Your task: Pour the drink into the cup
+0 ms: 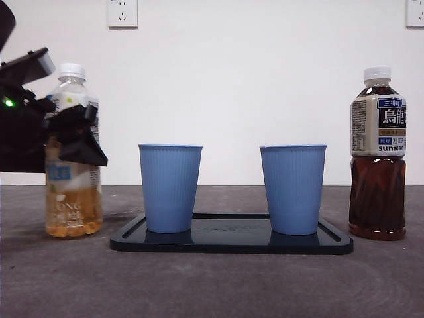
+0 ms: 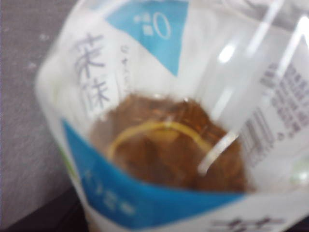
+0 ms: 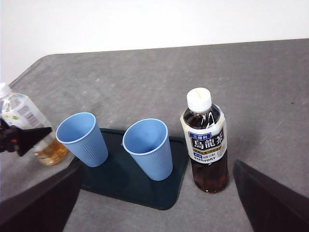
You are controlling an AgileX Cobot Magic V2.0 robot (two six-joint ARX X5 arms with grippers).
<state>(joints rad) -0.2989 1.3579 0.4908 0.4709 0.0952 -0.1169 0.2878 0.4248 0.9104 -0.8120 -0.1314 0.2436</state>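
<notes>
Already the left gripper (image 1: 66, 132) is clamped around the middle of the light tea bottle (image 1: 73, 199), which stands upright on the desk (image 1: 212, 285) near its left edge, white cap on and amber drink filling only its lower part. Seen from the left wrist, the bottle fills the view, its white and blue label close against the camera and the brown liquid showing through the clear wall. Just beside the bottle, toward the desk's middle, a dark tray (image 1: 232, 242) carries two blue ribbed cups: the left cup (image 1: 170, 189) nearer the held bottle, the right cup (image 1: 293, 189) apart from it, with bare tray between them. Both cups stand upright and open. Near the right edge a dark oolong bottle (image 1: 378, 159) stands capped and nearly full. The right gripper (image 3: 154, 203) hangs above the desk with its jaws spread wide, holding nothing.
</notes>
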